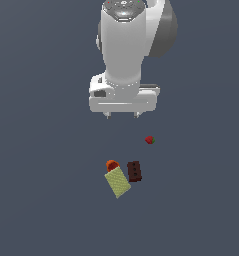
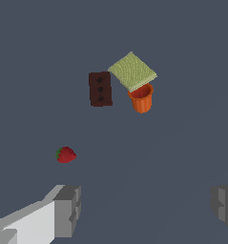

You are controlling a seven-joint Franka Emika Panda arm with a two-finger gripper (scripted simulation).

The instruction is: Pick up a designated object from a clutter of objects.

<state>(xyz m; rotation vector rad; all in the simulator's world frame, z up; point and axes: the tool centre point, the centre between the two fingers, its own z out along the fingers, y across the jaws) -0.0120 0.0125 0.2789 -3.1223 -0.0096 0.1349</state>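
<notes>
- Dark brown block (image 1: 134, 171) is the target: small rectangle, three darker spots in a row on its face, lying flat on the grey floor (image 1: 41, 200).
- Yellow-green box (image 1: 117, 182) sits just beside it on the exterior view's left, angled. A narrow gap between them shows in the wrist view; I can't tell whether they touch at the near corner.
- Orange cup-shaped piece (image 1: 112, 164) is right against the far end of the box, apparently touching it, and sits near the block but apart from it.
- Strawberry (image 1: 150, 140) lies on its own, well apart from the other three, between them and the arm's base side.
- Gripper (image 1: 122, 114) hangs high above the floor, short of the cluster, not over the block. Fingers spread wide (both pads sit at the wrist view's edges with bare floor between them), holding nothing.
- My read: approach stage, nothing grasped yet. The wide spread makes sense for coming down over a small block.
- Next move likely needs travel out past the strawberry to centre over the block, then a descent.
- Block's long sides look like the natural faces to pinch, but the box crowds one of them, so a finger may nudge the box or the orange piece going in.
- Wrist rotation to match the block's slight tilt would probably help.
</notes>
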